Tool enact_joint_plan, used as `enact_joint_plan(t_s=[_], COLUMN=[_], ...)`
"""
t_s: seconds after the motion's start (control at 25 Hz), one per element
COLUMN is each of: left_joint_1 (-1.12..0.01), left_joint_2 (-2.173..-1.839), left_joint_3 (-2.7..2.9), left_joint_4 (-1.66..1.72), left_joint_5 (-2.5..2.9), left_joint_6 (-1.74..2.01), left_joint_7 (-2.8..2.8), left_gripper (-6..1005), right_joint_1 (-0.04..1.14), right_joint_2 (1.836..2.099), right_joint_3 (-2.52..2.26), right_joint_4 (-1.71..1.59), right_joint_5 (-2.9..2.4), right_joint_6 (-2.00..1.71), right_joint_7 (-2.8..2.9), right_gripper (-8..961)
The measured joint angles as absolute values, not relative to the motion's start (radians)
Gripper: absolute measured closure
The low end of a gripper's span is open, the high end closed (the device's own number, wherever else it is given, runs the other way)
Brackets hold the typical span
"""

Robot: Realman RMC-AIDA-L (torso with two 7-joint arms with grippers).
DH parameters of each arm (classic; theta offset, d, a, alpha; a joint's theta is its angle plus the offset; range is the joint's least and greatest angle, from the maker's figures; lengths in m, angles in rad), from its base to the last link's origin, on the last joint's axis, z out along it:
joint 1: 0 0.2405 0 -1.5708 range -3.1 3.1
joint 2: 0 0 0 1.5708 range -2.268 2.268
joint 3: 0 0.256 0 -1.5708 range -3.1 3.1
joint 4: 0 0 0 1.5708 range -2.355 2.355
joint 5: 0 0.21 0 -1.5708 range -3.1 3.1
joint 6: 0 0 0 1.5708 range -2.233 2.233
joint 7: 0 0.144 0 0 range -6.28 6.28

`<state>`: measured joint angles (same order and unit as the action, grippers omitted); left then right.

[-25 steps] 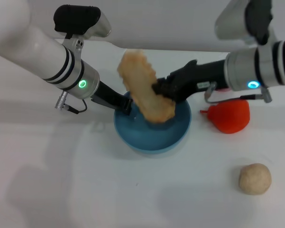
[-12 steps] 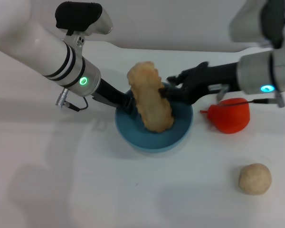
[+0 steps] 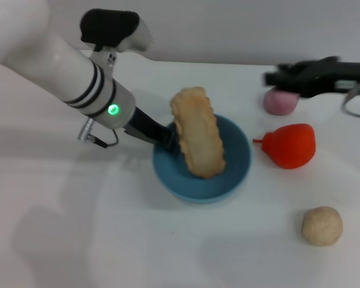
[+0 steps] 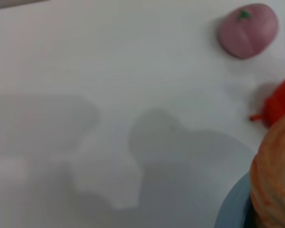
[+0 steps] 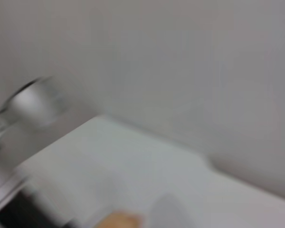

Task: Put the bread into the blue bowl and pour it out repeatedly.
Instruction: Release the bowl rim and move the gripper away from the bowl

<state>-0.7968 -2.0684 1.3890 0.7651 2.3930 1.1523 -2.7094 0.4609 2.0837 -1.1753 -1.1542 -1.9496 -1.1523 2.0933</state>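
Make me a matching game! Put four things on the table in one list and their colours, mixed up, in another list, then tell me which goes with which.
Things:
1. bread
2. bowl
3. pear-shaped toy
4. round toy with a green top

Colours:
A. pink
B. golden tan
C. red
D. light blue

Pairs: 1-B, 2-D, 3-C, 4-A
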Motion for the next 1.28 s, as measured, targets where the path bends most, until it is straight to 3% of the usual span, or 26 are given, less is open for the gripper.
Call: enact_joint_plan(t_s=[0.32, 0.68, 0.92, 1.0, 1.28], left_joint_1=[-0.805, -0.823, -0.817, -0.811, -0.779], left_joint_2=[-2.068, -2.066, -2.062, -2.06, -2.054], left_joint_3=[1.528, 1.553, 1.554, 1.544, 1.385], left_joint_4=[0.685, 0.642, 0.654, 0.667, 0.692], left_joint_5=[2.261, 2.245, 2.247, 2.247, 2.245], left_joint_6=[1.06, 0.977, 0.958, 0.956, 0.998], left_joint_7=[-2.71, -2.706, -2.701, -2.701, -2.7], left_gripper=[1000, 1000, 846, 615, 482], right_joint_1=[0.368, 0.353, 0.354, 0.354, 0.357], right_joint_2=[2.079, 2.077, 2.077, 2.077, 2.077], right_joint_3=[-1.069, -1.07, -1.068, -1.068, -1.066], right_joint_4=[-1.05, -1.013, -1.002, -0.998, -0.997], right_joint_5=[-1.769, -1.712, -1.712, -1.712, -1.709], right_joint_6=[-1.082, -1.083, -1.082, -1.081, -1.079], right_joint_7=[1.992, 1.944, 1.944, 1.943, 1.943], right_gripper=[559, 559, 559, 559, 559])
